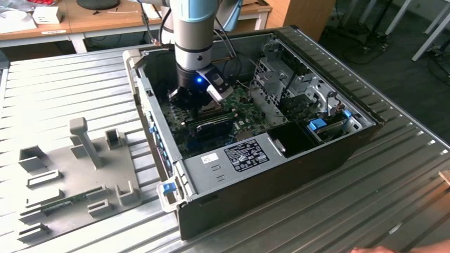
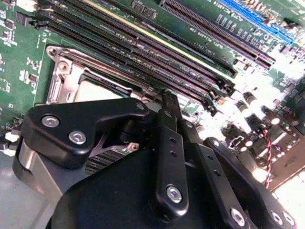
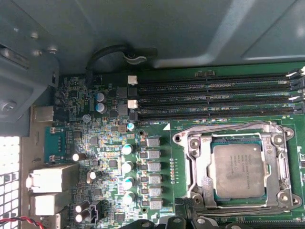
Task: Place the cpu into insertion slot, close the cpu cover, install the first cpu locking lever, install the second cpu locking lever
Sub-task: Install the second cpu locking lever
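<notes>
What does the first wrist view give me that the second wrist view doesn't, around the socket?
First wrist view: the whole cpu seated flat in the insertion slot, the cpu cover framing it, plus the row of capacitors and rear ports. Second wrist view: the gripper close up, hanging just over the socket, and the blue expansion slot. Both share the green board and the long black memory slots.

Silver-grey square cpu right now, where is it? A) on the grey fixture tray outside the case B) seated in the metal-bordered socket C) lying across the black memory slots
B: in the first wrist view the silver-grey square cpu sits inside the metal-bordered insertion slot on the green board.
</notes>
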`<state>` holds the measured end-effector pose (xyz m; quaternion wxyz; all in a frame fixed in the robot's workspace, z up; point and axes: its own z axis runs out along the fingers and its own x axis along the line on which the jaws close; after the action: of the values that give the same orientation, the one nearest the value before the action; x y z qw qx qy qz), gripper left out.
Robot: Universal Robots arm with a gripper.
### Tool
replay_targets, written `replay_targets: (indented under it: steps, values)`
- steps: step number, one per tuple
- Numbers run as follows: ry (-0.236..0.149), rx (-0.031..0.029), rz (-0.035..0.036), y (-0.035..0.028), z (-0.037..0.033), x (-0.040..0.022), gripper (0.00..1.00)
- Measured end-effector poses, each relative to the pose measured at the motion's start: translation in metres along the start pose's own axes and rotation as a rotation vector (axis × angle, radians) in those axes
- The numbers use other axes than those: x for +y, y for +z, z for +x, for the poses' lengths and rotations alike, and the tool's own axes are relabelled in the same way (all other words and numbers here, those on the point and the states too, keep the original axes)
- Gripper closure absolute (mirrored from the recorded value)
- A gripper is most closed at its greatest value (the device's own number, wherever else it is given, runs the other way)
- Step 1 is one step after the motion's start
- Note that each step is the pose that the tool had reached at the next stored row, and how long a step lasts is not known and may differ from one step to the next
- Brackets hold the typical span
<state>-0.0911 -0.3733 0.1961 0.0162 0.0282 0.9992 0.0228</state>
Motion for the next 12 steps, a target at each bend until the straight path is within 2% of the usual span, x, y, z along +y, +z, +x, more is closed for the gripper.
replay_targets:
  steps: [12]
  values:
    - [0.0,-0.0001,0.0,0.0003,0.0,0.0,0.9]
